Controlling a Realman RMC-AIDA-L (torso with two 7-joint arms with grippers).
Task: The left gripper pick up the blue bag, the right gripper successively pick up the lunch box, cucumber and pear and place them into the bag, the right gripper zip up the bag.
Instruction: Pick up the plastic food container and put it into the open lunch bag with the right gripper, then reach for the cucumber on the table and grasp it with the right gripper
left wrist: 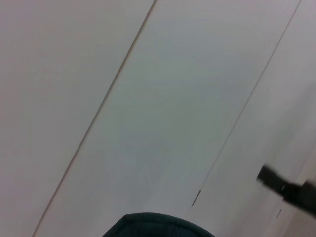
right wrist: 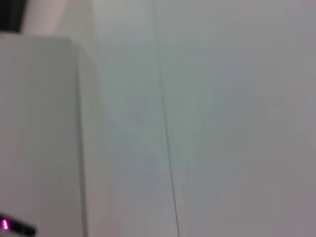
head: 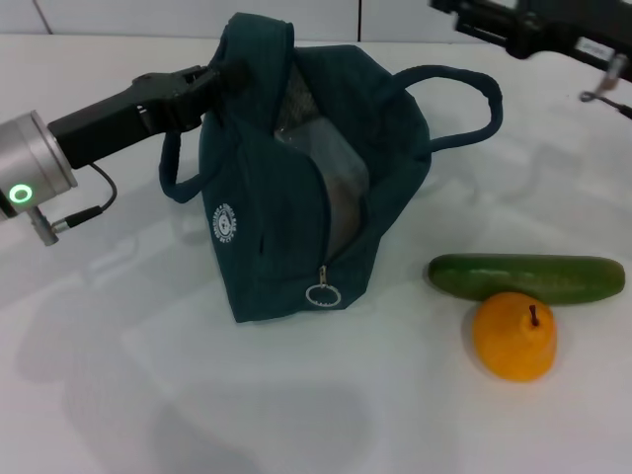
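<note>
pear (head: pixel 514 337), cucumber (head: pixel 526 277), head view only

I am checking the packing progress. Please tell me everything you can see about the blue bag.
The blue bag is dark teal fabric with two loop handles, a round white logo and a ring zipper pull low on its front. It stands upright on the white table, unzipped, with something pale showing through the gaping opening. The left gripper holds its top edge. The cucumber and pear lie apart from it, on its right.

White table (head: pixel 118 395) carries three things — blue bag (head: pixel 286 227), cucumber (head: pixel 525 277), pear (head: pixel 514 337).
</note>
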